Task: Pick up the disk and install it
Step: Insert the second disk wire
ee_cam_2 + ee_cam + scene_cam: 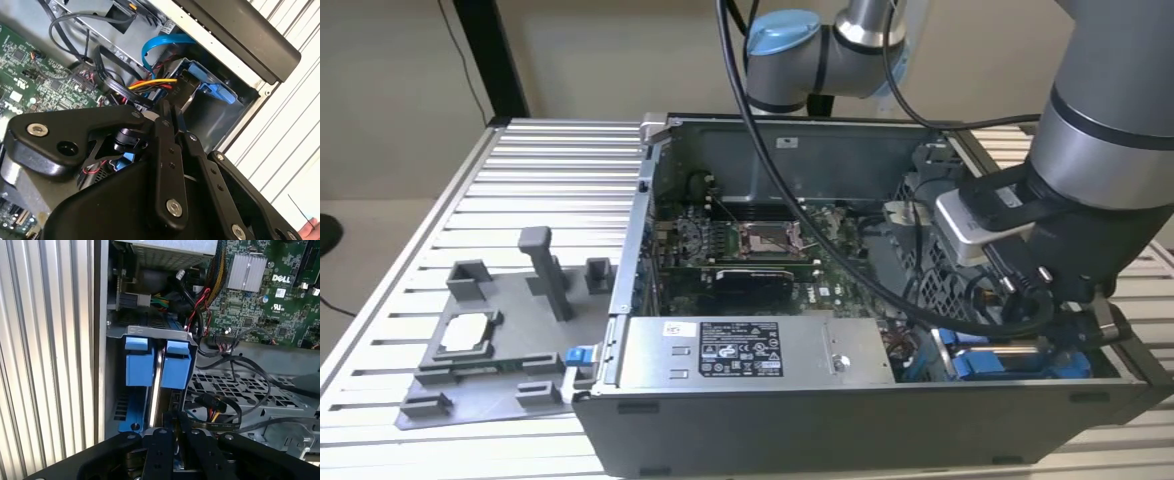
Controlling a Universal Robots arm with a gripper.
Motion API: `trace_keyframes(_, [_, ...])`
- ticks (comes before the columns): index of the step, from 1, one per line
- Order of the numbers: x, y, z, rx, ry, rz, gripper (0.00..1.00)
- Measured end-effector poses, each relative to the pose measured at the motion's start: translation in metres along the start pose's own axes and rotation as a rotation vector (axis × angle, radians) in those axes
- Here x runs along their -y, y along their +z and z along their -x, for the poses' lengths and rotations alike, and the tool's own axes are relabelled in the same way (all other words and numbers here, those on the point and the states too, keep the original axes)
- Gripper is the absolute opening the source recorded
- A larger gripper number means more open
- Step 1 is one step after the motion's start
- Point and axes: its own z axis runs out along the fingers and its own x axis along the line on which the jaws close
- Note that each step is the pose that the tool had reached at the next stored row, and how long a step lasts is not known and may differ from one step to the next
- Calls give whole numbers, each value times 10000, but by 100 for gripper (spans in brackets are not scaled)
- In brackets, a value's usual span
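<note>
The disk sits edge-on in the drive bay at the case's near corner on the exterior view's right. Its blue bracket [137,365] flanks a thin silver edge [157,385]. In the second wrist view the disk's blue bracket [217,92] lies in the bay just beyond my fingertips. My gripper [172,422] hangs low over that bay, its black fingers [165,150] drawn together with nothing visible between them. The tips are at the disk's near end; I cannot tell whether they touch it. In the exterior view the gripper [1067,330] is inside the case above the blue bracket [1014,362].
Loose cables [225,352] and a blue ribbon cable [160,45] run close to the bay. The motherboard [747,240] and a long grey labelled box [747,352] lie inside the case. A grey fixture [494,345] with a small silver chip lies on the slatted table.
</note>
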Motion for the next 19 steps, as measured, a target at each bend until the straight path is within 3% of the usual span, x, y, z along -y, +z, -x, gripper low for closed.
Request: trace_keyframes(19, [-37, 134, 18, -113, 124, -22, 0])
